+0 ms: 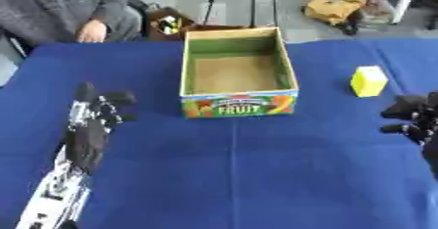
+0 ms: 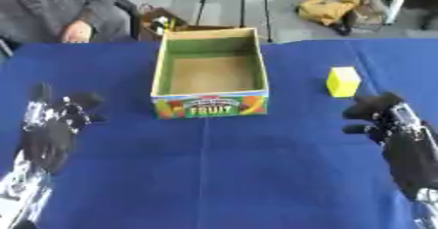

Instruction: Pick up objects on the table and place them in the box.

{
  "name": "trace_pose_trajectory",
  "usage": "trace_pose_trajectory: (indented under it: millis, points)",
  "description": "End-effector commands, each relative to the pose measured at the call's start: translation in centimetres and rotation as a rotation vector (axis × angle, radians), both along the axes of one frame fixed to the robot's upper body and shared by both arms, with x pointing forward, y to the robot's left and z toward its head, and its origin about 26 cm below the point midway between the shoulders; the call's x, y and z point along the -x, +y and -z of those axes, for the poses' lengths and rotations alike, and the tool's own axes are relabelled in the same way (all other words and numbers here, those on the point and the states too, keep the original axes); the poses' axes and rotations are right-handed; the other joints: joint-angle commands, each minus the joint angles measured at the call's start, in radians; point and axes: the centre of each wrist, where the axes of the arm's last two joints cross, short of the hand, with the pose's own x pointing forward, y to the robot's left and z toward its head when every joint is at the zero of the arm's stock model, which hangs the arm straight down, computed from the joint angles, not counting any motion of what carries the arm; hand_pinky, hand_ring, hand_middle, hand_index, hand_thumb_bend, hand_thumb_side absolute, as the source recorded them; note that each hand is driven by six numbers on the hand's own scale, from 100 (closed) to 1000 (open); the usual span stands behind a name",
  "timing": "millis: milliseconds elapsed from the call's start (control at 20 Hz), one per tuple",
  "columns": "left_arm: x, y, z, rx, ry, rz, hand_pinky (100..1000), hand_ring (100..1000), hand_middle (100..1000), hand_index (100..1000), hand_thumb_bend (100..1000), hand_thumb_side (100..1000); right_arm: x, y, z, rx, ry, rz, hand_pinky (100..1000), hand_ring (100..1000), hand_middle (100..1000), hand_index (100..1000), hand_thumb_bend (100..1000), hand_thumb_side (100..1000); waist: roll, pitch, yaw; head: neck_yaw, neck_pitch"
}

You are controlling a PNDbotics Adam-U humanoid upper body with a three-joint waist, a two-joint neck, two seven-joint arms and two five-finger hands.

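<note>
Blue cloth covers the surface (image 1: 256,174) from edge to edge, and beyond its far edge lies a grey floor with a yellow-brown bag (image 1: 332,8) and a seated person whose hand rests on a knee, off the surface. Seen from the left eye, an open cardboard box (image 1: 239,104) with a "FRUIT" label stands in the middle, its green-lined inside holding nothing. A yellow block (image 1: 369,80) sits on the cloth to the box's right, well apart from it. The left robot hand (image 1: 92,118) hovers above the cloth to the left of the box, fingers relaxed and holding nothing.

From the right eye, the right robot hand (image 2: 389,118) shows more fully, just in front of the yellow block and not touching it; its fingers are loosely bent and grasp nothing. Nothing lies between that hand and the block
</note>
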Motion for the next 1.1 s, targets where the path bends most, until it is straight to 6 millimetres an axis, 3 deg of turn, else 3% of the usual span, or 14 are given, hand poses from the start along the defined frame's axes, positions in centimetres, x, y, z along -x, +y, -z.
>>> trace_pose_trajectory:
  millis: [50, 700, 800, 1100]
  points:
    - [0.0, 0.2, -0.7, -0.006, -0.024, -0.003, 699, 823, 684, 731, 509, 1000, 0.0, -0.1, -0.7, 0.011, -0.024, -0.007, 628, 717, 607, 732, 100, 832, 0.0, -0.016, 0.003, -0.002, 0.0]
    - [0.0, 0.1, -0.8, -0.006, -0.026, -0.004, 699, 825, 685, 731, 510, 1000, 0.0, -0.3, -1.1, 0.032, -0.036, -0.006, 630, 720, 608, 738, 100, 803, -0.001, -0.011, -0.004, -0.002, 0.005]
    - [0.0, 0.1, -0.8, -0.009, -0.024, -0.002, 699, 825, 685, 731, 509, 1000, 0.0, -1.3, -2.1, 0.097, -0.064, 0.003, 632, 723, 608, 744, 100, 771, -0.004, -0.011, -0.003, -0.003, 0.008]
    - [0.1, 0.3, -0.6, -0.02, -0.015, -0.004, 699, 826, 685, 731, 508, 1000, -0.3, -6.2, -7.9, 0.518, -0.188, 0.093, 672, 771, 652, 787, 100, 562, -0.018, -0.017, 0.012, 0.001, 0.014]
